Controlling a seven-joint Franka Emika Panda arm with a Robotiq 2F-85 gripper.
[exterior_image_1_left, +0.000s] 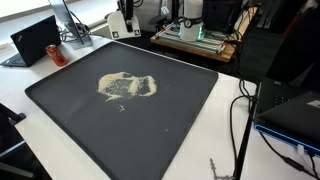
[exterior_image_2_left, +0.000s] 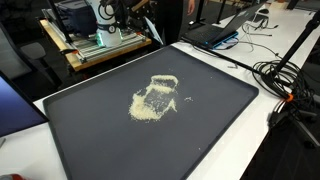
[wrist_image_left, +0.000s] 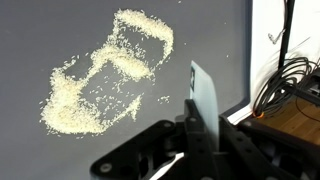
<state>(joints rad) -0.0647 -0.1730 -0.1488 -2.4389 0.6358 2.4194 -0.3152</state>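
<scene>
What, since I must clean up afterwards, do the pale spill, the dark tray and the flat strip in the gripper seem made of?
The pale spill: loose dry cream grains, rice-like or crumbs; strays dot its edges. The dark tray: matte charcoal, raised rounded rim, likely plastic or rubber. The flat strip in the gripper: thin, pale grey, smooth, perhaps card or plastic.

Grain pile (exterior_image_1_left: 127, 87) mid-tray, bare tray (exterior_image_1_left: 70, 112) all around, cables (exterior_image_2_left: 283, 73) beside edge.
</scene>
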